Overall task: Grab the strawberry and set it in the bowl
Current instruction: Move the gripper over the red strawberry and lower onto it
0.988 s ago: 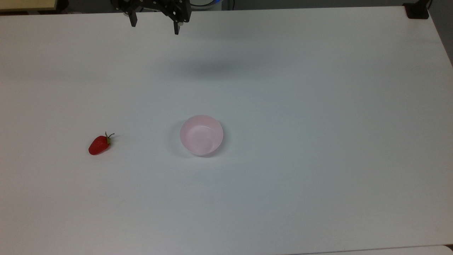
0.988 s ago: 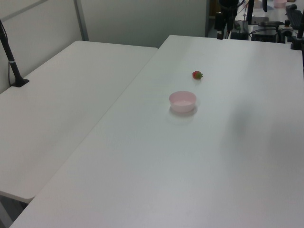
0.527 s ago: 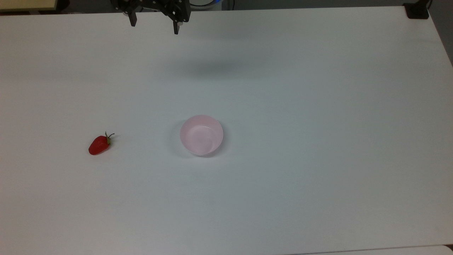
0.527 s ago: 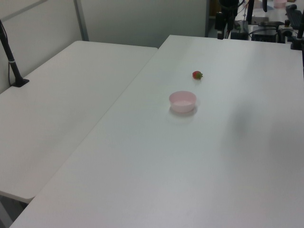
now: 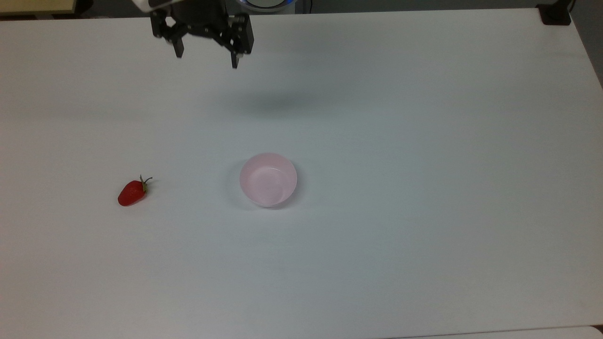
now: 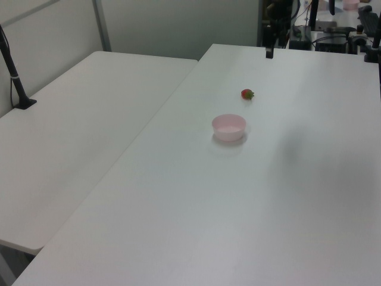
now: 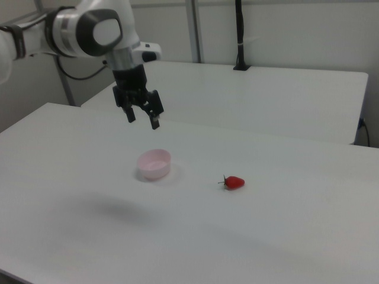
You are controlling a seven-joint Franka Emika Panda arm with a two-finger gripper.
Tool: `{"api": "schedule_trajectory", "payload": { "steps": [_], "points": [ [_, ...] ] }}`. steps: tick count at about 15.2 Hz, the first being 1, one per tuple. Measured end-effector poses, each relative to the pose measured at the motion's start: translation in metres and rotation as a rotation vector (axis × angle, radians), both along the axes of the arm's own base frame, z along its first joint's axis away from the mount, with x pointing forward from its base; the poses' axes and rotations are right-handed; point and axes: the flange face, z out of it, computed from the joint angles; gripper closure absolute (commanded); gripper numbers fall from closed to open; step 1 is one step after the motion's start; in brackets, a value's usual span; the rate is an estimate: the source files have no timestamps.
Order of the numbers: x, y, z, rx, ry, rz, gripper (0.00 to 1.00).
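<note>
The big white worktop (image 5: pixel 424 141) carries two small things. A second white table (image 6: pixel 77 125) stands just beside it, on the left view's left, and a black pole (image 6: pixel 13 71) stands at that table's outer long edge.

The robot arm (image 7: pixel 89 29) is white with dark joints. It reaches in from the right view's left and bends down over the worktop. At its end hangs the black gripper (image 5: pixel 206 59), high in the air and touching nothing. In the top view it is near the upper edge, above and to the left of the bowl. In the right view the gripper (image 7: pixel 142 118) hangs high on the near side of the bowl. Its two fingers (image 5: pixel 179 49) point down and stand wide apart, with nothing between them. A soft grey shadow (image 5: pixel 278 99) lies on the worktop below.

The bowl (image 5: pixel 268 179) is round and pale pink. It sits upright near the middle of the worktop, and its inside is bare. It shows too in the left view (image 6: pixel 229 127) and the right view (image 7: pixel 154 164).

The strawberry (image 5: pixel 133 192) is the smallest thing. It is red and shiny, with a thin green stem. It lies on its side on the worktop, well apart from the bowl, on the top view's left. In the right view the strawberry (image 7: pixel 234 183) lies to the right of the bowl, and in the left view it (image 6: pixel 247 94) lies beyond the bowl. The gripper is well away from it.
</note>
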Motion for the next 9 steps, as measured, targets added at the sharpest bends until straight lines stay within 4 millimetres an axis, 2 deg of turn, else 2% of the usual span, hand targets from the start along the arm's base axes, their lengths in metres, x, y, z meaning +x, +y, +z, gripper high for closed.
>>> {"api": "schedule_trajectory", "payload": {
  "steps": [3, 6, 9],
  "points": [
    [0.017, -0.014, -0.024, -0.003, -0.019, -0.03, 0.0],
    [0.029, -0.044, -0.049, 0.021, -0.017, -0.149, 0.0],
    [0.049, -0.073, -0.083, 0.026, -0.049, -0.283, 0.0]
  ]
}}
